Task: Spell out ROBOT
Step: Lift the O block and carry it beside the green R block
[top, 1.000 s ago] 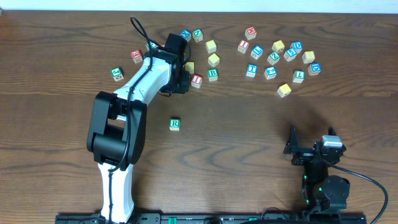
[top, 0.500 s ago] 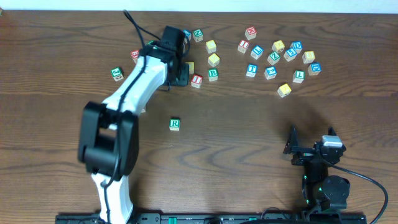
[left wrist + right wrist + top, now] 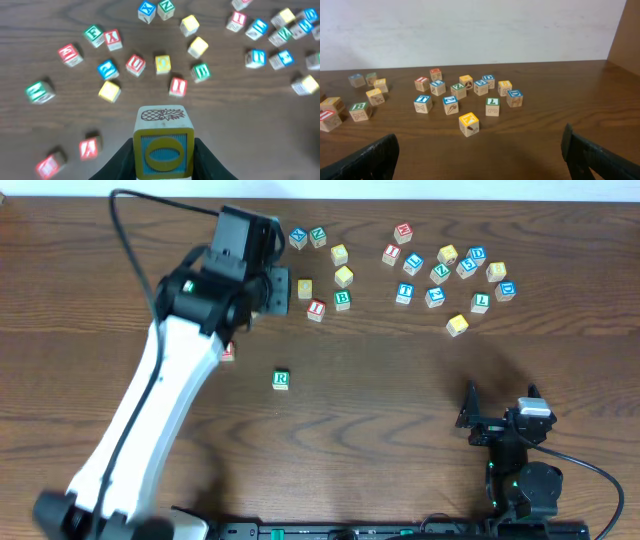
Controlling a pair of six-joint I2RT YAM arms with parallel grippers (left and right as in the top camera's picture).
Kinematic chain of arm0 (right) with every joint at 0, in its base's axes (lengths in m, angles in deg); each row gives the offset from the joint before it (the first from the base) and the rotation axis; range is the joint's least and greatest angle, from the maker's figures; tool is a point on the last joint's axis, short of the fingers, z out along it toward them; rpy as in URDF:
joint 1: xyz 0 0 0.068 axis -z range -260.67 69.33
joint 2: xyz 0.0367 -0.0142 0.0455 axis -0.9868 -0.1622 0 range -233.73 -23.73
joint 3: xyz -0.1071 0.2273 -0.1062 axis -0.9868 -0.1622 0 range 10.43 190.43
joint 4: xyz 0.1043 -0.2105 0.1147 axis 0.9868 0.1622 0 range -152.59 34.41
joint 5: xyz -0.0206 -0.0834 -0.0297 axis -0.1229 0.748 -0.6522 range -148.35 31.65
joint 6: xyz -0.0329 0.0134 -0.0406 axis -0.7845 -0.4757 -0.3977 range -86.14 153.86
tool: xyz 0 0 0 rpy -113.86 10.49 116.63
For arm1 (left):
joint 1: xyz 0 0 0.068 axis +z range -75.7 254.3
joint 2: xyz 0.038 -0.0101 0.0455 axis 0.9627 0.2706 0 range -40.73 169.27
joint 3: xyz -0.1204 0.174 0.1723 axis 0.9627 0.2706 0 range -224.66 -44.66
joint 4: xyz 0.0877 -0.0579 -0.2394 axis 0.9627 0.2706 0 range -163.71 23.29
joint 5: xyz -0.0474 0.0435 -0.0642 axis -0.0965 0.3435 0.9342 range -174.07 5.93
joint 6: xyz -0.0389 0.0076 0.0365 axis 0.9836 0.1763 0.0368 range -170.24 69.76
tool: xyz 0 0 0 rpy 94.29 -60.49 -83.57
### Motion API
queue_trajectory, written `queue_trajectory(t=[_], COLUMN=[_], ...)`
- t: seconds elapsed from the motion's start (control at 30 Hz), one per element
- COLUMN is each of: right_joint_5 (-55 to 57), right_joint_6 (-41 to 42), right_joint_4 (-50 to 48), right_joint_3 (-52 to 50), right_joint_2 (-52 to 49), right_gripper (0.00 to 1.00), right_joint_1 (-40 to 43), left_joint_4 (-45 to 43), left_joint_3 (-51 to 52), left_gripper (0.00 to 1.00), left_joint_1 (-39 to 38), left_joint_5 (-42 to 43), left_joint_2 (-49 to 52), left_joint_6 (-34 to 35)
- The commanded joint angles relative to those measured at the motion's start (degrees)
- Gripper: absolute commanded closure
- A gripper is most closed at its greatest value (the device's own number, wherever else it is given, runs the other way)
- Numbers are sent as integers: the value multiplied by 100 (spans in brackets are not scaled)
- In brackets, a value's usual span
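My left gripper [image 3: 163, 162] is shut on a wooden cube [image 3: 163, 145] that shows a yellow O on a blue face and a pineapple drawing on top. It hangs above the table, short of the cube cluster. In the overhead view the left gripper [image 3: 272, 288] hides that cube. The green R cube [image 3: 281, 379] sits alone mid-table. The green B cube [image 3: 342, 300] and a blue T cube [image 3: 405, 292] lie among the loose cubes. Plain yellow cubes [image 3: 344, 276] lie nearby. My right gripper [image 3: 497, 426] stands open and empty at the near right.
Loose letter cubes spread along the far side in two groups, left [image 3: 135, 65] and right [image 3: 450, 104]. A yellow cube [image 3: 469, 124] lies nearest my right gripper [image 3: 480, 165]. A red-lettered cube [image 3: 227, 352] sits beside the left arm.
The left arm has risen almost straight up, carrying the O cube. The right arm has not moved.
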Motion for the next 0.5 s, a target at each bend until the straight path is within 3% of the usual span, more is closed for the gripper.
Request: queue_trajectory(t=[0.0, 0.27, 0.47], right_joint_5=[46, 46, 46], right_joint_6=[59, 59, 59], right_joint_4=[22, 22, 22], right_joint_3=[-9, -9, -7], right_joint_2=[35, 35, 35], right_gripper=[1, 1, 1], right_joint_1=[0, 0, 0], left_joint_4=[358, 573, -404], left_joint_3=[-94, 575, 1965], left_gripper=[73, 74, 74], left_joint_1=[-409, -1467, -1725], left_joint_5=[-629, -1471, -1464], left_joint_2=[-479, -713, -713], left_joint_6=[245, 1019, 1344])
